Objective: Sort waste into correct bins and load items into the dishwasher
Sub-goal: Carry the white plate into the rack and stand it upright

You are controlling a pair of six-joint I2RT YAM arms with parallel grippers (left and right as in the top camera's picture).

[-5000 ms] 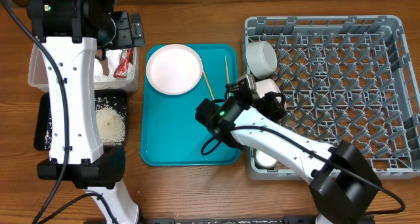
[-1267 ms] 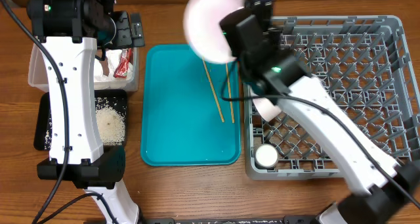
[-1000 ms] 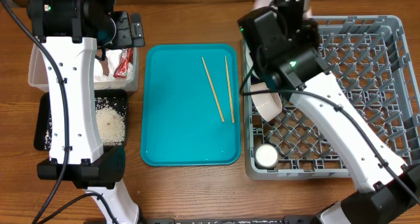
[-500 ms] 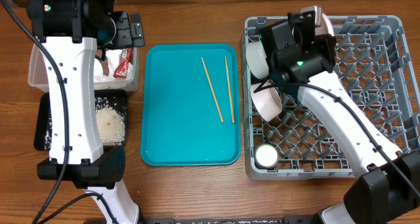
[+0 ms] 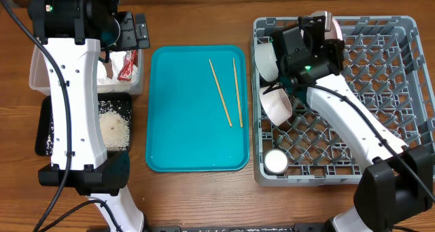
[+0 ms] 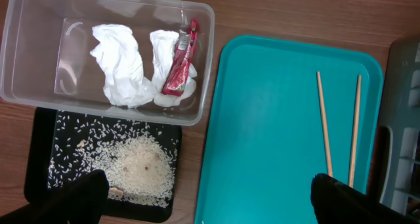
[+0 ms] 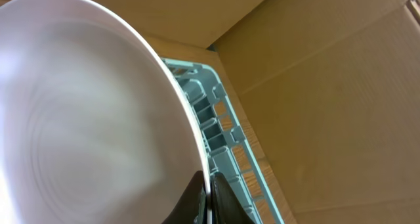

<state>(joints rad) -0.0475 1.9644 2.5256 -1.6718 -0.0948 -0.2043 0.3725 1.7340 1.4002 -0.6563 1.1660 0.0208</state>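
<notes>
Plate (image 7: pixel 85 119) gone from teal tray (image 5: pixel 183 123), held edge-on over rack (image 5: pixel 380 89)

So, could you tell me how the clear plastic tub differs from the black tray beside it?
The clear tub is see-through with tall walls; the black tray is opaque and shallow. The tub holds crumpled white napkins and a red wrapper, whereas the tray holds loose rice, heaped in the middle and scattered around it. Both are rectangular and sit next to each other beside the teal tray.
</notes>
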